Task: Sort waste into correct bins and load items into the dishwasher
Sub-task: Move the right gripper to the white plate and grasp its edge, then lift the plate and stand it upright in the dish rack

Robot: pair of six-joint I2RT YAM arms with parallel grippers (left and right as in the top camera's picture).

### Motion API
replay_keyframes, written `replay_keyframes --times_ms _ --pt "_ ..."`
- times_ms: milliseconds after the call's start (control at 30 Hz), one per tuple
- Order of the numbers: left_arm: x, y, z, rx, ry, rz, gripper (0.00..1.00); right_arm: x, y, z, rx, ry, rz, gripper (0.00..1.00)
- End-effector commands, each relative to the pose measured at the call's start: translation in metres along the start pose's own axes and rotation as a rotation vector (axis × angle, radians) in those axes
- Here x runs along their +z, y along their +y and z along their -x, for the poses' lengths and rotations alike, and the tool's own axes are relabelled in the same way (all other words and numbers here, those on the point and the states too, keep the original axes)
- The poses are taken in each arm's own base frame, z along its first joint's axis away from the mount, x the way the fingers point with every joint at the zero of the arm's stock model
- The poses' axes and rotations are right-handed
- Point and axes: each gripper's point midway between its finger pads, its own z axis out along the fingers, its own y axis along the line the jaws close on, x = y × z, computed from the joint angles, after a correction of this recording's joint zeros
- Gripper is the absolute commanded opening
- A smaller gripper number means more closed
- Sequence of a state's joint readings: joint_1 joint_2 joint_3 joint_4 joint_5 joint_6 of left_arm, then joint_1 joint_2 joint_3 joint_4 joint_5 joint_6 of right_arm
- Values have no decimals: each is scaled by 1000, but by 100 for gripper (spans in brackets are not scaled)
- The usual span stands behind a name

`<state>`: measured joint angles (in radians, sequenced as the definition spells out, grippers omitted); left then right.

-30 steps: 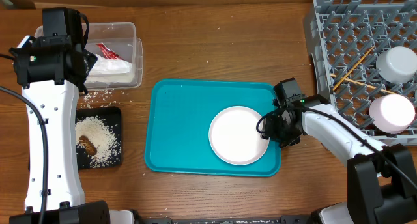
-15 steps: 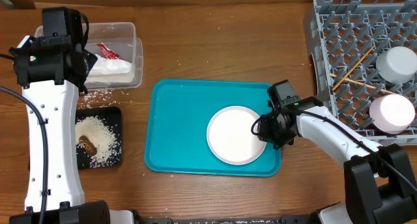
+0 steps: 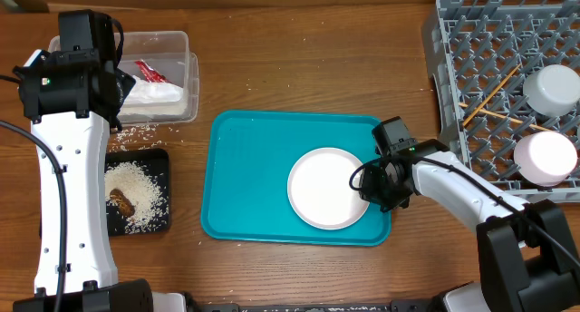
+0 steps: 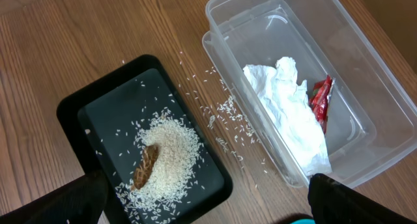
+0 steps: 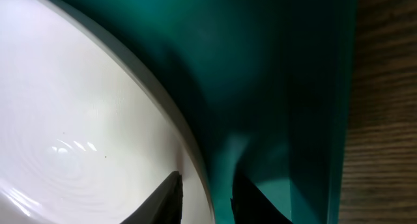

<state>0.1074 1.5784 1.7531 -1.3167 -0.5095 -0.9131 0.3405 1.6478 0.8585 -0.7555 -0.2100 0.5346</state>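
Note:
The white plate lies on the teal tray. My right gripper is at its right rim. In the right wrist view the fingers straddle the plate's rim, narrowly open. My left gripper is open and empty, high over the clear tub and black tray. The tub holds the napkin and red wrapper. The black tray holds rice and the brown lump. Two bowls and the chopsticks are in the grey rack.
Loose rice grains lie on the wood between the black tray and the tub. The teal tray's raised right wall is just beside my right fingers. The rack stands close to the right of the teal tray.
My right gripper has moved slightly left and down along the plate's rim, and the plate has shifted a little left on the teal tray. The left arm has not moved.

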Motion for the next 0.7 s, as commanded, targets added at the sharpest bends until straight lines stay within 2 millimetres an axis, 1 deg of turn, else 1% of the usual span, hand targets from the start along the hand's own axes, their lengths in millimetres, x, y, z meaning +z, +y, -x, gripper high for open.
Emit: replay_keyframes --times_ms 0,67,133,167,267,367,433,500,600,667 --pt "2 3 3 -1 -14 19 100 3 -3 -3 14 -3 -7 24" --pt "2 3 3 -1 -14 19 100 3 -3 -3 19 -1 -6 16" --pt "2 3 3 -1 -14 19 100 2 -2 -4 37 2 0 6" --pt "2 3 3 -1 -14 19 100 2 -1 -4 49 3 3 4" --pt "2 3 3 -1 -14 19 100 -4 5 0 48 3 22 4" --pt "2 3 3 -1 -14 19 100 -20 12 12 57 -10 34 4" --pt "2 3 3 -1 -14 19 100 -39 16 26 68 -30 37 4" --pt "2 3 3 -1 -14 19 100 -64 15 44 93 -75 20 4" --pt "2 3 3 -1 -14 19 100 -110 8 78 92 -190 -12 4" --pt "2 3 3 -1 -14 19 100 -148 0 101 112 -278 -34 4"
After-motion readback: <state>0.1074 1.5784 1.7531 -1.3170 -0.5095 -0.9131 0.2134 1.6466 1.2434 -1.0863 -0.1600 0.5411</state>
